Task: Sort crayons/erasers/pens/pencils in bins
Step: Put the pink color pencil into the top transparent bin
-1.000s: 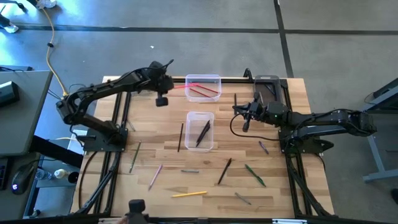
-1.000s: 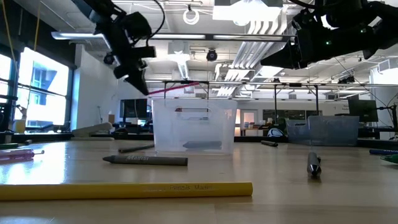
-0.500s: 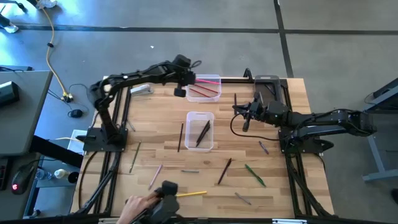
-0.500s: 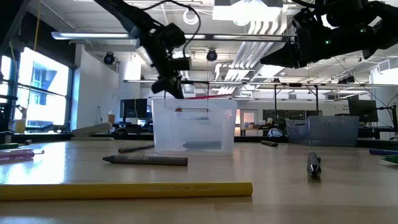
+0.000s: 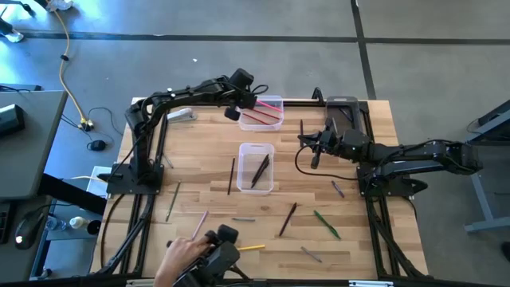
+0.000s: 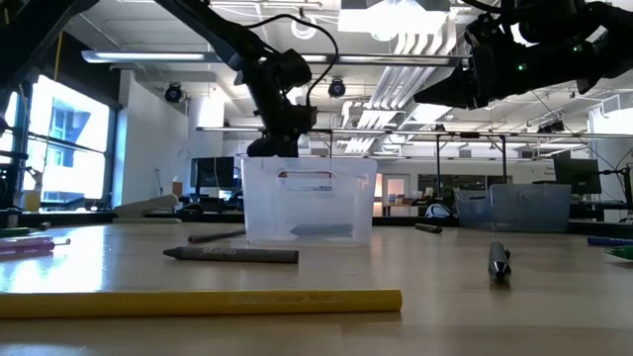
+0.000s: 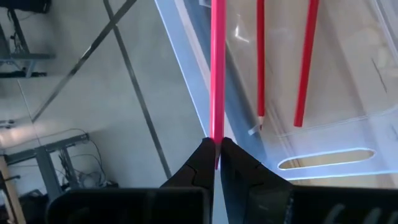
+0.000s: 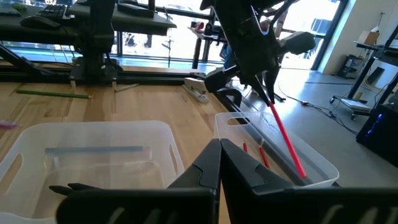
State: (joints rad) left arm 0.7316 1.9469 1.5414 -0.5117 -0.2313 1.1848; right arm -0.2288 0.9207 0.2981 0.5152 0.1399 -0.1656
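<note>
Three bins point(image 5: 256, 167); two red pencils point(image 7: 283, 59) inside one; left gripper point(image 7: 215, 155) pinches a third point(image 7: 217, 68); right gripper point(image 8: 219, 163) fingers closed, empty; wooden worktop point(image 5: 199, 171); open office behind.

you see two dark, almost black arms, each built from slim round links with thicker joint blocks. the left arm point(image 5: 179, 97) carries a thin black cable that loops free near its wrist, and the right arm point(image 5: 414, 155) has a similar cable curving beside its wrist. small green lights show on the right arm's body in the low view. the left gripper point(image 7: 214, 163) has two matte black fingers point(image 7: 198, 163) with angular, tapered tips.
</note>
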